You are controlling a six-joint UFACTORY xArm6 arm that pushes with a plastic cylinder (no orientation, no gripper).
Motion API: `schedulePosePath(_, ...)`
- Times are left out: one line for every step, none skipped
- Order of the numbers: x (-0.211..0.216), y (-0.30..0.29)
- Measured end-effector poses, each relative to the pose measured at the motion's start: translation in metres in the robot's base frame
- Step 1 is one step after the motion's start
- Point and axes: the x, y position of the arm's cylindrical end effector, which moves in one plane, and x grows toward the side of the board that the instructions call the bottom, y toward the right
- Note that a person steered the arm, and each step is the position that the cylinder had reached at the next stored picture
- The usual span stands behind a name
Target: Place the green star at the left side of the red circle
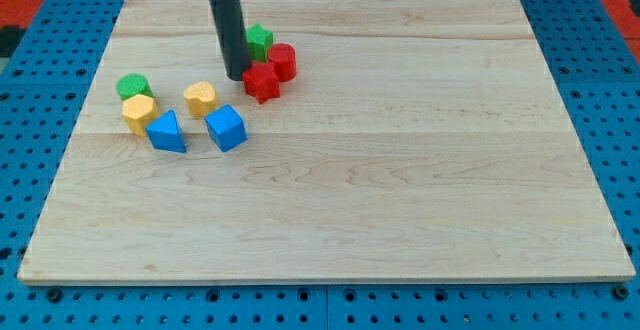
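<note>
Nearest the view's bottom edge lies the bare stretch of the pale wooden board [400, 220], and the first blocks up from it are the blue cube [227, 128] and the blue triangular wedge [167, 132]. Just above those sit two yellow blocks, one a rounded yellow piece [200, 98] and the other a yellow hexagon-like piece [139, 113], with a green cylinder [132, 86] touching the latter from above.

Further up is the cluster that matters. The green star [260, 41] sits at the top of it, pressed against the red circle [283, 61] on its lower right, while a red star [262, 82] lies just below both. My tip [238, 76] rests on the board just left of the red star and below-left of the green star, close to both (being a plain rod, it has nothing to open or close, and it holds nothing).

I judge the task nearly done but not settled: the green star is above and left of the red circle, not squarely to its left. The step in hand looks like fine positioning. The next move probably calls for going round to the green star's upper side and nudging it downward a little, gently, so that neither the red circle nor the red star gets dragged along.
</note>
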Motion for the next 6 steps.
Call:
schedulePosePath(0.017, 0.009)
schedulePosePath(0.029, 0.031)
schedulePosePath(0.037, 0.101)
schedulePosePath(-0.05, 0.112)
schedulePosePath(-0.097, 0.061)
schedulePosePath(-0.05, 0.012)
